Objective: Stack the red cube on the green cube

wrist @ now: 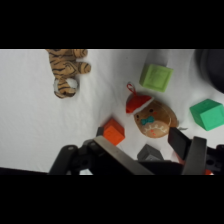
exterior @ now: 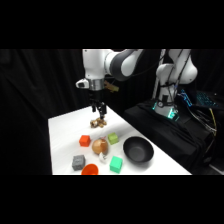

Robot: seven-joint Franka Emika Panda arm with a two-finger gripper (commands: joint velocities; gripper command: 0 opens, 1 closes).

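Hovering above the table near the red cube, my claw (exterior: 99, 111) has its fingers apart and empty, while I see the red cube (exterior: 84, 140) beside the gingerbread toy (exterior: 100, 146), well apart from the green cube (exterior: 116, 164).

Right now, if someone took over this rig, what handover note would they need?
Gripper: hangs over the table near the red cube, holding nothing; it is open.
Red cube: on the table, left of the gingerbread figure, untouched.
Green cube: near the front edge, beside the black bowl, top bare.
Done: nothing. Left: grasp red cube, set it on green.
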